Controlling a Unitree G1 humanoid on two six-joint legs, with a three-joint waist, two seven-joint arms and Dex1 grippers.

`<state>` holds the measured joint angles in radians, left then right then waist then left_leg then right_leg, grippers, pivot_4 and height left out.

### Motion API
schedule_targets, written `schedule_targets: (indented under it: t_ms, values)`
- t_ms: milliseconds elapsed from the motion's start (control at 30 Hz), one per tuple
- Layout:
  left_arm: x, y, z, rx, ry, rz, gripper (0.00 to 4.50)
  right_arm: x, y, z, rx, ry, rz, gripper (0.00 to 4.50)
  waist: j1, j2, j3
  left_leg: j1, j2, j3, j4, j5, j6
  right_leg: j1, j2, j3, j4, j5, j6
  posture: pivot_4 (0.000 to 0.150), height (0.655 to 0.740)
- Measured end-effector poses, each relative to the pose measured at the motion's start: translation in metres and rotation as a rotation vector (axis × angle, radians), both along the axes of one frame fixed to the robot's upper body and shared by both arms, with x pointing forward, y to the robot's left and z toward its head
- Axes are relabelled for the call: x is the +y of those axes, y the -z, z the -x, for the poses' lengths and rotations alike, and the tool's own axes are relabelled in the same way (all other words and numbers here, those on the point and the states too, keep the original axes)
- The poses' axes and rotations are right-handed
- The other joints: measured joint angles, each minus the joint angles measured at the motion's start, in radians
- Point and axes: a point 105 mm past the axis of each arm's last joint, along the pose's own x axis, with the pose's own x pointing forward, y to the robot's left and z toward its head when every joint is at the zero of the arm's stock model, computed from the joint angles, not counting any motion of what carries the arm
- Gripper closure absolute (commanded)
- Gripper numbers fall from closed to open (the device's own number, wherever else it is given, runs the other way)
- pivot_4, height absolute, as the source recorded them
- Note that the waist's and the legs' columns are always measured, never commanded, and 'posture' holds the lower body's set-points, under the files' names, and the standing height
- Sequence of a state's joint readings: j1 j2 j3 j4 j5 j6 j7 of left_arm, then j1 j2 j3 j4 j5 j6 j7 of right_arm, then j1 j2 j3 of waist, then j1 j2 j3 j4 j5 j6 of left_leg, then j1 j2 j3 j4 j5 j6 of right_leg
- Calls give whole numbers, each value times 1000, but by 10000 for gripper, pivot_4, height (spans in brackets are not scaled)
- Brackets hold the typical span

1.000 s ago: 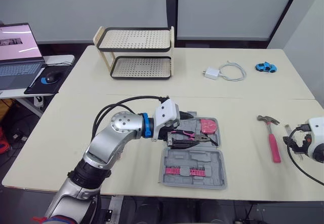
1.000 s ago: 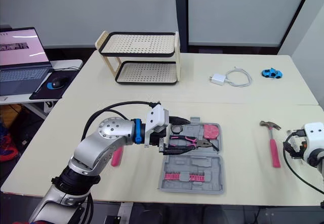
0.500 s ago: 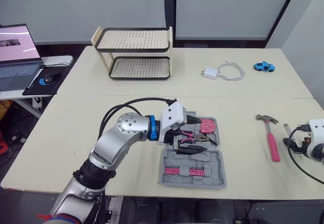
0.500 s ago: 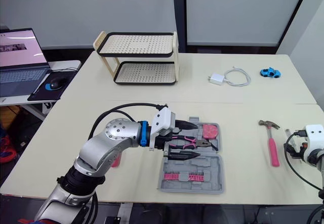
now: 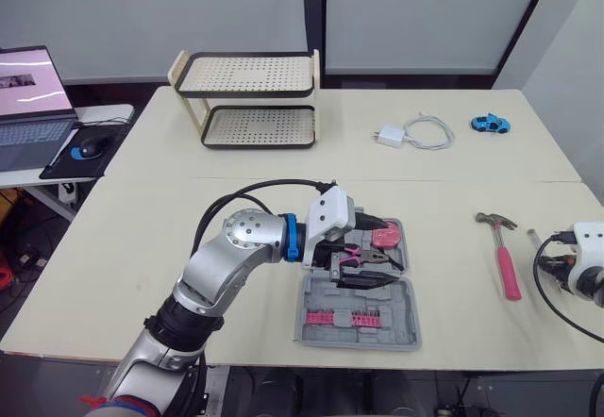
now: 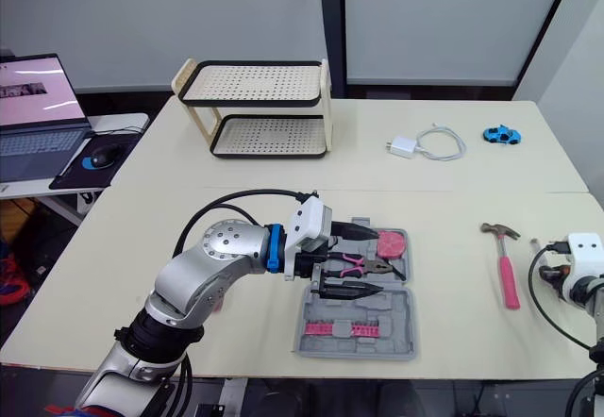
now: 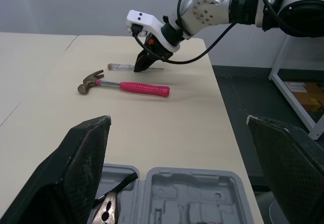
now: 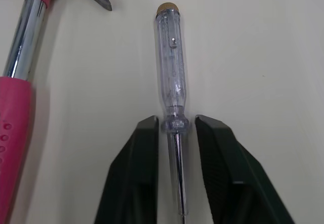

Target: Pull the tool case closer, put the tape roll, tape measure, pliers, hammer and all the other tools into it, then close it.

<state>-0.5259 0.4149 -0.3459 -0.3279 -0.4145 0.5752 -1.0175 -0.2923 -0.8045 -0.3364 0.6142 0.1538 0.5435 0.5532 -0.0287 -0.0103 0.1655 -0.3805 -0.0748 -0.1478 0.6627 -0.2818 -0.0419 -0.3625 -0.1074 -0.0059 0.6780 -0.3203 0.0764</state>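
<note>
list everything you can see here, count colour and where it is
table: 1, cream
tool case: 1, grey, open, front centre
pliers: 1, pink handles, in the case
tape measure: 1, pink, in the case's far right corner
bit holder: 1, pink, in the case's near half
hammer: 1, pink grip, right of the case
screwdriver: 1, clear, beside the hammer
rack: 1, two tiers, black-rimmed, far left
charger with cable: 1, white, far side
toy car: 1, blue, far right
laptop: 1, grey, open, on the side table at left
mouse: 1, blue, beside the laptop
left gripper: open, over the case
right gripper: closing on the screwdriver
</note>
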Motion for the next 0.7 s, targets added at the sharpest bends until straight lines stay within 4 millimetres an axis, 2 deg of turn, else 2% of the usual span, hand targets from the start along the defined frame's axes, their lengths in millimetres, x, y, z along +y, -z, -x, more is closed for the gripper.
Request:
schedule_targets:
  t_ms: [467, 567, 700]
  values:
    - [3, 1, -3, -22, -12, -3, 0, 3, -2, 2, -28, -17, -1, 43422, 0, 0, 0, 0, 0, 0, 0, 0, 0, 0, 0, 1, 0, 0, 0, 1500, 7400]
    - [4, 1, -3, -25, -16, -4, 0, 2, -8, 7, -44, -11, 14, 43422, 0, 0, 0, 0, 0, 0, 0, 0, 0, 0, 0, 1, 0, 0, 0, 1500, 7400]
    - [11, 9, -4, -16, -37, -31, 0, 15, -27, 22, -58, -75, 68, 43423, 2, 1, -1, -1, 1, -1, 0, 0, 0, -1, 0, 0, 0, 0, 0, 1500, 7400]
